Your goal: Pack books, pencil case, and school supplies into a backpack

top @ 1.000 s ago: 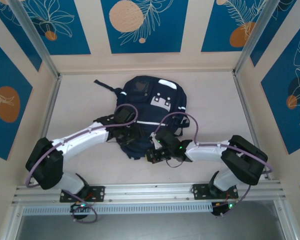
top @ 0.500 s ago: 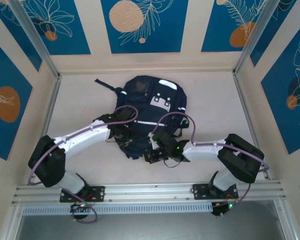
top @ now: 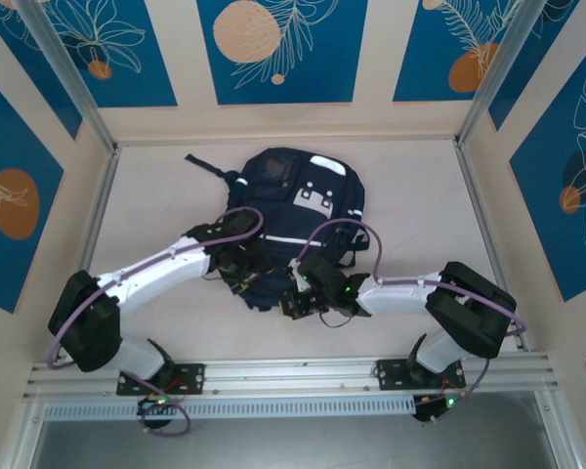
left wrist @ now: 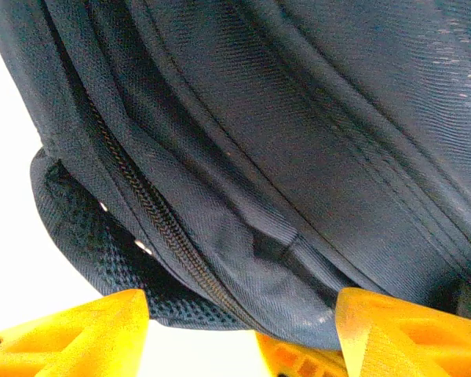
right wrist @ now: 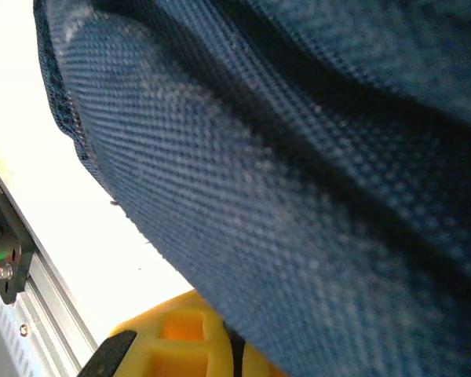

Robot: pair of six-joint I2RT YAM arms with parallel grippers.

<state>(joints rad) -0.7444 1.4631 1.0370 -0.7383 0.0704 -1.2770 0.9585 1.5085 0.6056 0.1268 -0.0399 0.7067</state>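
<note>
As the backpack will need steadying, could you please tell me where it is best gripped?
Grip the raised fabric fold beside the zipper at the near end of the backpack, coming in from the arms' side. That fold stands up as a thin ridge a gripper can pinch. The broad front panel lies flat, so I'd judge it harder to hold.

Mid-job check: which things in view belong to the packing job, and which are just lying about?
Job:
- backpack, lying flat
- left end effector, fingers apart at its near-left edge
- right end effector, at its near edge

Just there:
- table
- aluminium rail along the near edge
- blue patterned wall panels
</note>
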